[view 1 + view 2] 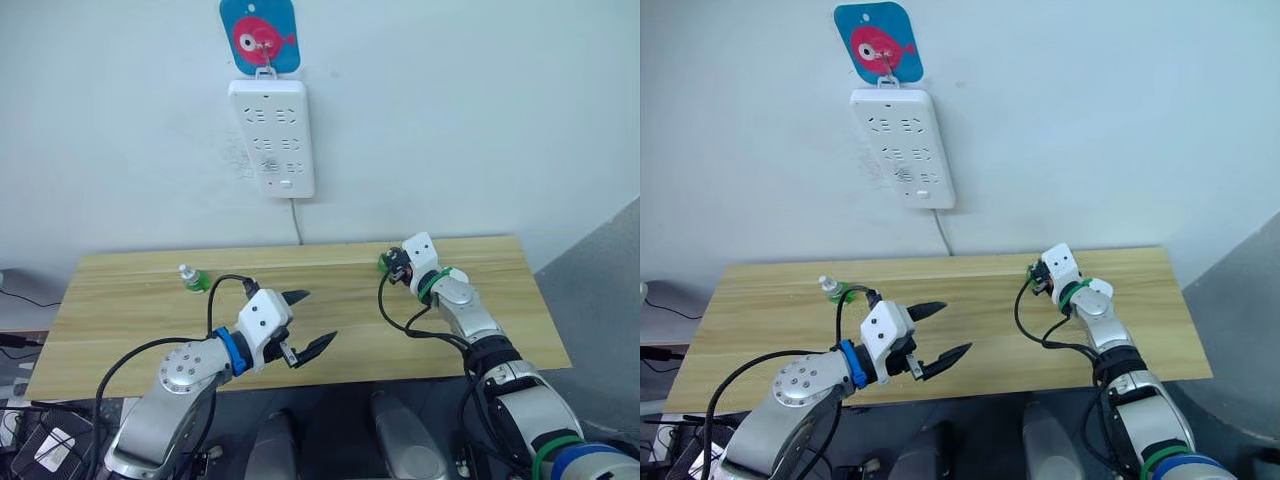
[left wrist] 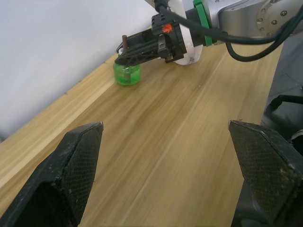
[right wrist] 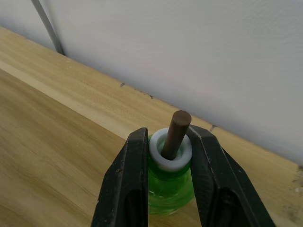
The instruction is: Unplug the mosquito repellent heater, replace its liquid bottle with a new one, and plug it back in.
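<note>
Your right gripper point(image 3: 168, 156) is clamped on the neck of the capless green bottle point(image 3: 170, 187), standing right of the table's point(image 1: 330, 330) centre. Your left gripper point(image 1: 305, 322) hangs wide apart; the capped bottle point(image 1: 193, 278) sits far left.

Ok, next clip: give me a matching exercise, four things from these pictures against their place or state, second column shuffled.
Things:
1. capless green bottle
2. capped green bottle
3. left gripper
4. power strip

Places or states:
A. hanging on the wall
B. open, holding nothing, over the table
C. standing free at the table's far left
D. gripped by the right gripper at its neck

Pairs: 1-D, 2-C, 3-B, 4-A
</note>
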### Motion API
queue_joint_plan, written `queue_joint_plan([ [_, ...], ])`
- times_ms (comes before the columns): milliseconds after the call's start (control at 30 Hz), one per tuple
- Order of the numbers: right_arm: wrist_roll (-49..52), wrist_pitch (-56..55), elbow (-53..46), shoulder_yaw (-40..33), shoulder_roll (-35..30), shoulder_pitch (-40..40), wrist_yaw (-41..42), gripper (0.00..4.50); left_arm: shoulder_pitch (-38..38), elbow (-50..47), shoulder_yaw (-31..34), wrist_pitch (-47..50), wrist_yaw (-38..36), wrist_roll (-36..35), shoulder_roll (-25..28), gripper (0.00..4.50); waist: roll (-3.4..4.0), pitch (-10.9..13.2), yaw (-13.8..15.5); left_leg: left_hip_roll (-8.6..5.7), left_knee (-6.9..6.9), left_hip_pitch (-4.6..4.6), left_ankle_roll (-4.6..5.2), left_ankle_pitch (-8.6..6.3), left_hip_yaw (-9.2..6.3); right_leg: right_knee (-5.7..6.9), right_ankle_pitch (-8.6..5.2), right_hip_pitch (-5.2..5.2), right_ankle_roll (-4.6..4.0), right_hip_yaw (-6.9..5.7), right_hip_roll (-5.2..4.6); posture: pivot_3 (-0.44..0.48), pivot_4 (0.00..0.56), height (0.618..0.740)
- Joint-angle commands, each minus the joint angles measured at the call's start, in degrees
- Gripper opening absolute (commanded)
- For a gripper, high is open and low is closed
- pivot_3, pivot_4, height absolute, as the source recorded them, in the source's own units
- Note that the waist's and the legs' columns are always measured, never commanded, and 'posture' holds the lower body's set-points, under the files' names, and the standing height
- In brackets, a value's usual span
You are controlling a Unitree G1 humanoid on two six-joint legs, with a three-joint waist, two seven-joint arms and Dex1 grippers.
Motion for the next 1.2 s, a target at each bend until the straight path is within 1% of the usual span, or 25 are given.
queue_joint_plan([
  [33, 2.1, -1.3, -1.1, -2.4, 0.6, -0.4, 2.3, 2.22, 0.4, -1.0, 1.3, -1.7, 1.7, 0.8, -0.4, 4.50, 0.00, 0.0, 0.2, 0.00, 0.01, 0.01, 0.00, 0.00, 0.00, 0.00, 0.00, 0.01, 0.00, 0.00, 0.00, -0.133, 0.270, 0.740],
  [167, 3.7, -0.5, -6.1, -4.5, 0.0, 1.1, 3.3, 3.66, 0.5, 0.5, 1.8, -3.0, 3.4, 1.3, -1.3, 4.50, 0.00, 0.0, 0.5, -0.01, 0.02, 0.01, 0.00, 0.00, 0.01, 0.00, 0.00, 0.03, 0.00, 0.01, -0.01, -0.141, 0.263, 0.740],
  [200, 4.0, 0.0, -8.0, -4.8, -0.4, 1.7, 3.7, 3.98, 0.5, 1.0, 2.2, -3.3, 3.9, 1.3, -1.6, 4.50, 0.00, 0.0, 0.6, -0.01, 0.02, 0.01, 0.00, 0.00, 0.01, 0.00, 0.00, 0.03, 0.00, 0.01, -0.01, -0.143, 0.261, 0.740],
  [233, 4.2, 0.7, -11.4, -4.8, -1.3, 2.9, 4.6, 4.42, 0.7, 1.7, 3.2, -3.2, 4.1, 0.5, -2.1, 4.50, 0.00, 0.0, 0.7, -0.01, 0.02, 0.01, 0.00, 0.00, 0.01, 0.00, 0.00, 0.03, 0.00, 0.01, -0.01, -0.145, 0.259, 0.740],
  [333, 4.3, 3.0, -23.2, -3.3, -4.9, 7.1, 9.2, 4.47, 2.7, 3.2, 5.7, -4.0, 4.1, -1.4, -3.0, 4.50, 0.01, 0.0, 1.1, 0.00, 0.00, 0.01, 0.00, 0.00, 0.00, 0.00, 0.00, 0.02, 0.00, 0.00, -0.01, -0.153, 0.248, 0.740],
  [433, 4.8, 6.4, -38.3, 1.3, -11.5, 12.2, 19.2, 4.47, 5.2, 5.6, 10.6, -2.9, 7.3, -4.8, -6.8, 4.50, 0.05, 0.0, 1.3, -0.01, 0.00, 0.01, 0.00, -0.01, 0.01, -0.02, 0.00, 0.02, 0.00, 0.00, -0.03, -0.165, 0.223, 0.740],
  [467, 5.5, 7.7, -43.2, 2.8, -14.0, 13.7, 22.7, 4.47, 6.0, 7.0, 12.1, -3.6, 8.3, -4.9, -7.8, 4.50, 0.04, -0.1, 1.3, -0.01, 0.00, 0.01, 0.00, -0.01, 0.00, -0.03, 0.00, 0.02, 0.01, -0.01, -0.05, -0.167, 0.214, 0.740],
  [567, 6.9, 11.3, -52.9, 4.7, -18.9, 16.0, 27.7, 4.47, 8.2, 10.9, 14.4, -9.1, 8.9, -2.4, -8.6, 4.50, 0.00, -0.1, 1.3, 0.04, 0.02, 0.06, -0.01, 0.00, -0.01, 0.00, 0.00, 0.03, 0.01, -0.04, 0.00, -0.169, 0.203, 0.740],
  [600, 8.2, 14.6, -55.9, 5.2, -20.5, 16.4, 29.5, 4.47, 9.0, 12.2, 14.9, -10.8, 9.2, -1.6, -8.6, 4.50, -0.01, -0.1, 1.3, 0.05, 0.01, 0.10, -0.01, 0.00, 0.00, 0.00, -0.01, 0.04, 0.01, -0.04, 0.02, -0.163, 0.195, 0.740],
  [700, 12.0, 25.5, -62.7, 5.8, -23.4, 15.9, 31.7, 4.47, 10.4, 15.9, 16.5, -15.6, 11.3, 1.1, -8.8, 4.50, -0.08, -0.2, 1.5, 0.03, 0.04, 0.11, -0.03, 0.01, 0.02, -0.02, 0.00, 0.08, 0.00, -0.01, 0.00, -0.152, 0.200, 0.740],
  [800, 12.1, 31.9, -65.8, 6.9, -22.2, 12.9, 29.2, 4.47, 9.2, 20.5, 17.9, -20.1, 13.6, 3.4, -8.8, 4.50, -0.18, -0.3, 1.6, 0.03, 0.04, 0.09, -0.03, 0.01, 0.01, -0.03, 0.00, 0.07, 0.00, -0.02, -0.01, -0.139, 0.229, 0.740],
  [833, 12.2, 33.6, -66.4, 7.1, -21.8, 12.2, 28.5, 4.47, 8.7, 21.6, 18.1, -20.7, 13.9, 3.5, -8.8, 4.50, -0.18, -0.3, 1.6, 0.03, 0.04, 0.10, -0.03, 0.01, 0.02, -0.03, 0.00, 0.07, 0.00, -0.01, -0.01, -0.139, 0.229, 0.740],
  [900, 12.8, 37.7, -68.0, 7.5, -20.6, 11.2, 27.1, 4.47, 6.7, 24.1, 19.2, -19.5, 14.5, 2.8, -8.3, 4.50, -0.27, -0.2, 1.6, 0.03, 0.04, 0.09, -0.03, 0.01, 0.01, -0.03, 0.00, 0.07, 0.00, -0.02, 0.00, -0.143, 0.276, 0.740],
  [967, 12.6, 39.5, -69.0, 8.2, -20.3, 11.1, 26.7, 4.47, 4.3, 27.1, 20.1, -20.1, 15.4, 3.1, -7.8, 4.50, -0.35, 0.0, 1.7, 0.03, 0.03, 0.05, -0.03, 0.01, 0.01, -0.04, -0.01, 0.04, 0.00, -0.02, 0.00, -0.144, 0.286, 0.740],
  [1033, 12.0, 41.2, -69.9, 9.2, -20.1, 11.0, 26.0, 4.47, 1.6, 30.9, 21.8, -20.6, 16.5, 2.5, -7.7, 4.50, -0.41, 0.2, 1.8, 0.02, 0.03, 0.04, -0.02, 0.00, -0.01, -0.07, -0.01, 0.05, 0.00, -0.03, 0.00, -0.154, 0.325, 0.740],
  [1067, 11.7, 42.4, -70.6, 9.6, -19.9, 10.7, 25.2, 4.47, 0.1, 32.5, 23.3, -19.6, 17.3, 1.4, -7.8, 4.50, -0.49, 0.7, 1.9, 0.02, 0.03, 0.03, -0.02, 0.01, 0.00, -0.06, -0.01, 0.05, 0.00, -0.04, -0.01, -0.162, 0.361, 0.740],
  [1100, 11.4, 43.5, -70.8, 10.0, -19.5, 10.4, 24.2, 4.47, -1.5, 35.1, 24.1, -19.7, 18.1, 1.4, -7.6, 4.50, -0.55, 1.4, 1.9, 0.02, 0.04, 0.08, -0.02, 0.00, 0.00, -0.06, -0.01, 0.09, 0.00, -0.02, -0.01, -0.162, 0.361, 0.740],
  [1133, 11.6, 44.9, -71.6, 10.0, -19.2, 10.0, 23.5, 4.47, -2.7, 36.6, 24.9, -19.3, 18.5, 1.0, -7.6, 4.50, -0.55, 1.8, 1.8, 0.03, 0.05, 0.16, -0.02, 0.01, 0.01, -0.05, -0.02, 0.13, 0.02, 0.00, 0.00, -0.167, 0.388, 0.740],
  [1200, 12.4, 47.7, -73.2, 9.5, -18.8, 9.5, 22.4, 4.47, -4.8, 39.0, 25.9, -19.0, 18.5, 0.4, -7.5, 4.50, -0.57, 2.9, 1.8, 0.05, 0.08, 0.11, -0.02, 0.02, 0.03, -0.02, -0.04, 0.08, 0.06, 0.02, 0.01, -0.168, 0.414, 0.740],
])
